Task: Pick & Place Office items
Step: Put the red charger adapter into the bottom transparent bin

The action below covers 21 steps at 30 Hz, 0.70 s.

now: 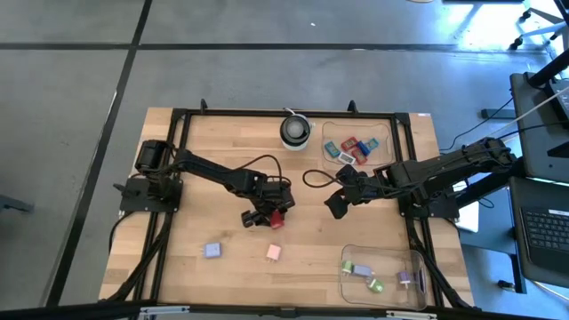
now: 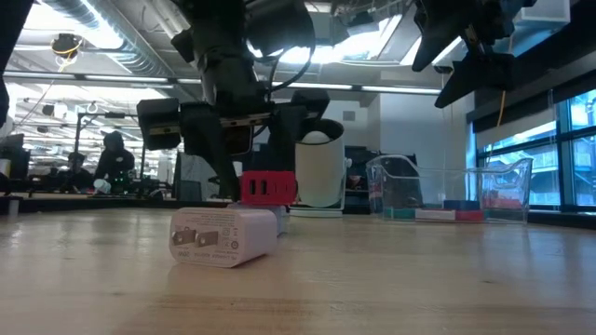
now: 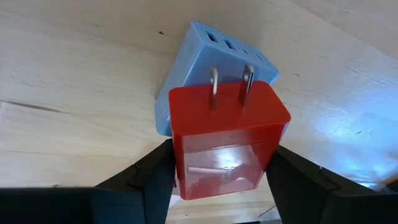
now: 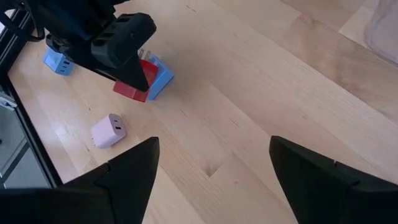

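Now we are at the pick-up step. Our left gripper [image 3: 217, 186] has its jaws pressed on both sides of the red plug [image 3: 227, 140], which is held above the surface, touching the blue plug [image 3: 205, 59]. Next we should lift it higher. Our right gripper [image 1: 338, 203] waits near the red plug, jaws wide and holding nothing.

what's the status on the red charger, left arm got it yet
Left gripper closed on red charger, mid-table. Blue charger touching behind it. Right gripper open, hovering clear, holding nothing.
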### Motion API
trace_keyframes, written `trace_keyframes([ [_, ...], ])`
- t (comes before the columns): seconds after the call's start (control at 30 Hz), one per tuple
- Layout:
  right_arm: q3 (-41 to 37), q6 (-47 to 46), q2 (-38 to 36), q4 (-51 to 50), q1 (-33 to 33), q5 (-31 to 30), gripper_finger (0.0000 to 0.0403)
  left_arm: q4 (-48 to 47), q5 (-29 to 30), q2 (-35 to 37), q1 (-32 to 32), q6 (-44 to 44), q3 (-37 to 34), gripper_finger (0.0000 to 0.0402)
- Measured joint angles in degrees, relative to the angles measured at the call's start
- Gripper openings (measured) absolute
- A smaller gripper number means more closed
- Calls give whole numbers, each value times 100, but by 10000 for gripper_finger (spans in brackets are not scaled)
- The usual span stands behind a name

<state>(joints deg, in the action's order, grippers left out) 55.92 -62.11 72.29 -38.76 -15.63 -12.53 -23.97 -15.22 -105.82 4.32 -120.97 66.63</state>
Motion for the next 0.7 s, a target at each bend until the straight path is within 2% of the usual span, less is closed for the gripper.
trace_keyframes([
  [0.17, 0, 0, 0, 0, 0, 0, 306, 123, 9, 0, 2, 44, 0, 211],
  [0.37, 0, 0, 0, 0, 1, -2, 306, 348, 2, 0, 2, 162, 0, 230],
  [0.5, 0, 0, 0, 0, 1, -2, 306, 583, 69, 4, 38, 272, 0, 222],
  [0.7, 0, 0, 0, 2, 1, -2, 306, 987, 751, 13, 191, 1829, 0, 224],
])
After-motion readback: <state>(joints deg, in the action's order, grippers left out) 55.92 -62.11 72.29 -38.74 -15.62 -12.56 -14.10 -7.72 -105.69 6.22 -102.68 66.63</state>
